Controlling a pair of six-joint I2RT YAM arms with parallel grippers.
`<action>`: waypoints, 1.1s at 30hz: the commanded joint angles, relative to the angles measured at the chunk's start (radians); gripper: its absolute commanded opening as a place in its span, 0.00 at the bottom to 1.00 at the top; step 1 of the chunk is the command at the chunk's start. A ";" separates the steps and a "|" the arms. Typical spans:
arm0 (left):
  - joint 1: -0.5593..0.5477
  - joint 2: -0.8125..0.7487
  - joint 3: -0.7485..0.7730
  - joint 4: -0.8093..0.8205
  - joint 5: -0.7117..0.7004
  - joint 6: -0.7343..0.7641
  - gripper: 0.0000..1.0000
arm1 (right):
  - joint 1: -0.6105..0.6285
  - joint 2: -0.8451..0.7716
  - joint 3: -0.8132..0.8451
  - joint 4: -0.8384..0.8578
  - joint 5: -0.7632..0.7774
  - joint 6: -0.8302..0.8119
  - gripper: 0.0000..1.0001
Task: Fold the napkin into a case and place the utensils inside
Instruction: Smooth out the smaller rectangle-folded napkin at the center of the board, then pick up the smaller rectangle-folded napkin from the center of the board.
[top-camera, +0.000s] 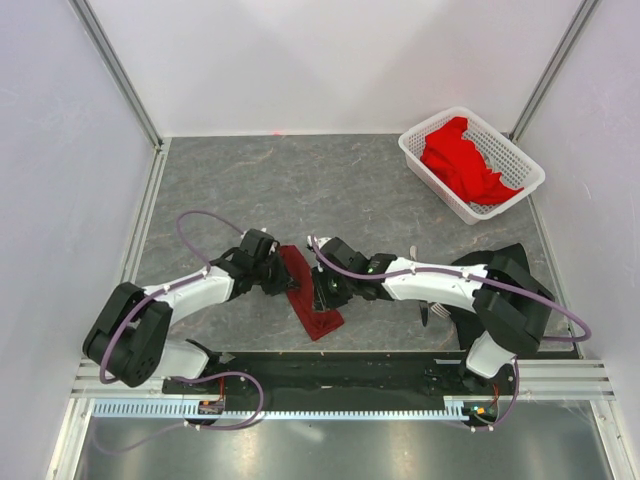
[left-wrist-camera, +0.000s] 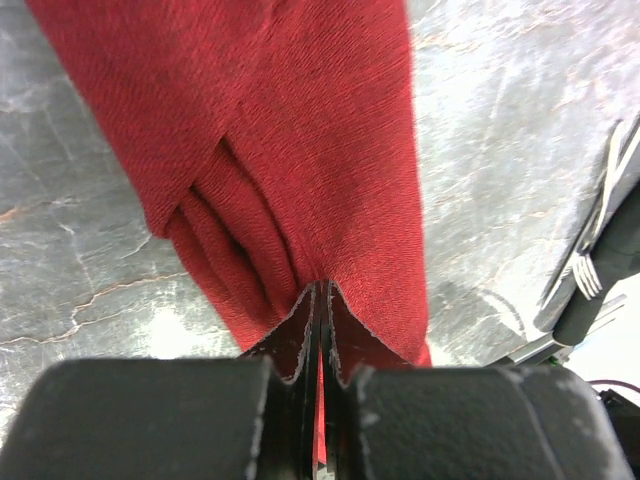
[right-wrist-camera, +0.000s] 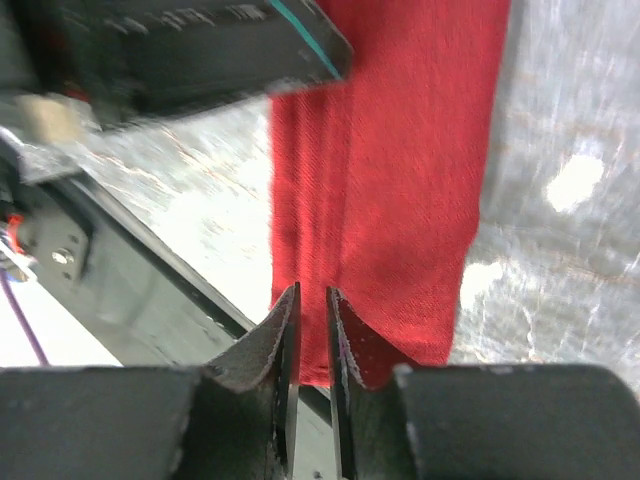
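The napkin lies folded into a narrow, long maroon case, slanting from the far left to the near right between my two grippers. My left gripper is at its left side; in the left wrist view the gripper is shut with a sliver of the red cloth pinched between its jaws. My right gripper is at the case's right edge; in the right wrist view the gripper hovers over the near end of the cloth, its jaws a narrow gap apart and empty. A silver fork lies to the right, partly hidden under the right arm.
A white lattice basket holding a bright red cloth stands at the far right. The black base rail runs along the near edge, just past the case's near end. The left arm's body is close above the cloth.
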 joint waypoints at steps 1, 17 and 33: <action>0.025 -0.060 0.064 -0.055 0.007 0.049 0.02 | 0.006 -0.008 0.051 -0.028 0.019 -0.039 0.23; 0.252 -0.445 0.205 -0.405 -0.093 0.167 0.16 | 0.004 0.126 0.289 -0.166 0.091 -0.156 0.36; 0.258 -0.703 0.165 -0.431 0.117 0.087 0.30 | 0.073 0.347 0.528 -0.301 0.198 -0.150 0.60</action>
